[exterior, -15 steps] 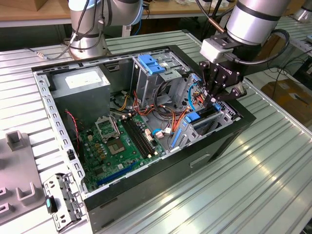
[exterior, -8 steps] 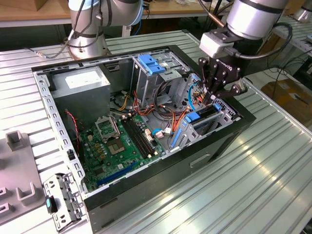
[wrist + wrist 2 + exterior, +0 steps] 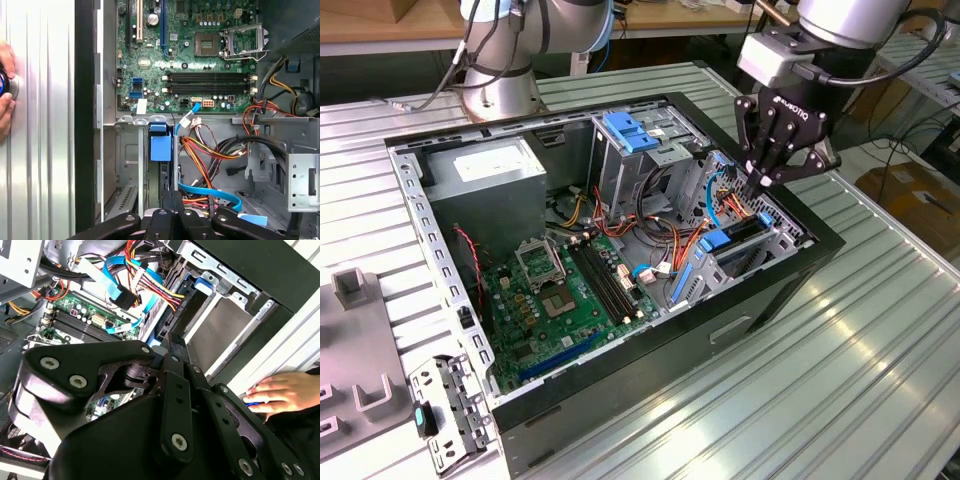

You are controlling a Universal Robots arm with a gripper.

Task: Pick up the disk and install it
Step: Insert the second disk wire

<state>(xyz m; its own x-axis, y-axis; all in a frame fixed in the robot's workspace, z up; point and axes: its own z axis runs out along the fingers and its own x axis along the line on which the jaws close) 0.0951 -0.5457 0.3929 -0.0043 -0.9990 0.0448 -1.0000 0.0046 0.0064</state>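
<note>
Exterior view, gripper point(image 3: 761, 183) fingers closed, poised over open computer case point(image 3: 620, 250) cables.

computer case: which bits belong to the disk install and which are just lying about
Job: gripper, drive bay, blue-railed part in it, probably the disk.
Lying about: motherboard, power supply, cage with blue handle, loose bracket, person's hand.

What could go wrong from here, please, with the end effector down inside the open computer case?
1. The end effector hangs close to the loose orange and blue cables beside the drive bay, so it could snag one.
2. A person's hand rests on the table just outside the case wall, near the arm, and might be struck.
3. The motherboard lies exposed, so a slip could damage it.
</note>
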